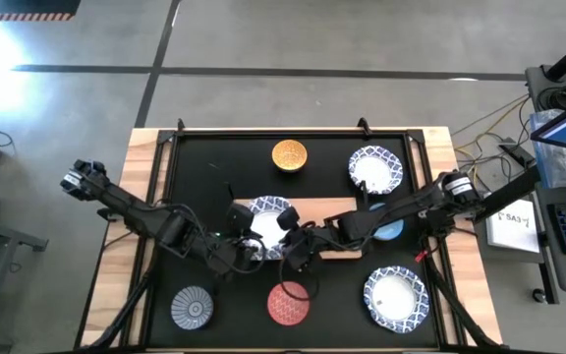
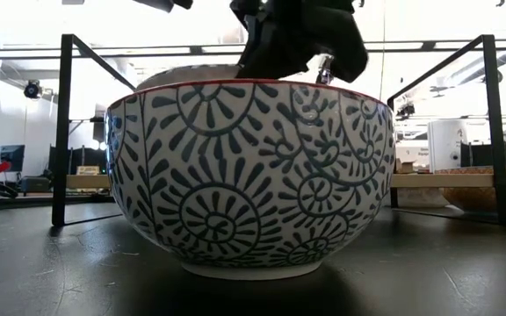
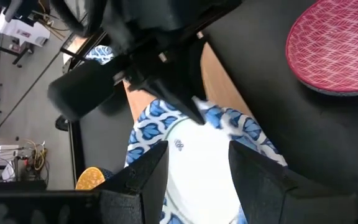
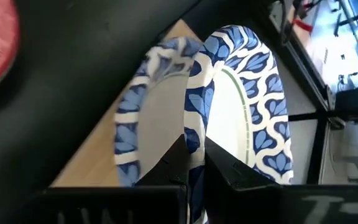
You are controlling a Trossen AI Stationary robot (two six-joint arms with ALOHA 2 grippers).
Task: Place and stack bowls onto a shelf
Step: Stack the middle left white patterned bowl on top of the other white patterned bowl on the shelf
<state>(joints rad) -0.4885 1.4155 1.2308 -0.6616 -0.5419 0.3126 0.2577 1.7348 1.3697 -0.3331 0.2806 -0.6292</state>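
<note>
Black tabletop (image 1: 214, 147) is stretching out under both my arms, with a concrete floor showing beyond it. My right gripper (image 4: 194, 163) is pinching the rim of a blue-and-white bowl (image 4: 253, 118), fingers clenched on either side of its wall, and holding it tilted over a second blue-and-white bowl (image 4: 135, 124) lying on the shelf (image 1: 317, 208); I judge I am carrying it this way so it can nest into that one. My left gripper (image 3: 194, 168) is hovering close over the same stack with its fingers spread apart and grasping nothing, probably waiting clear of the drop. Farther out, the red bowl (image 1: 288, 302), grey bowl (image 1: 193, 307), orange bowl (image 1: 289, 155) and two more patterned bowls (image 1: 374, 169) are sitting on the black surface, not yet shelved. A light blue bowl (image 1: 391, 231) is peeking from under my right arm. I am finding no legible writing or brand on any bowl.
</note>
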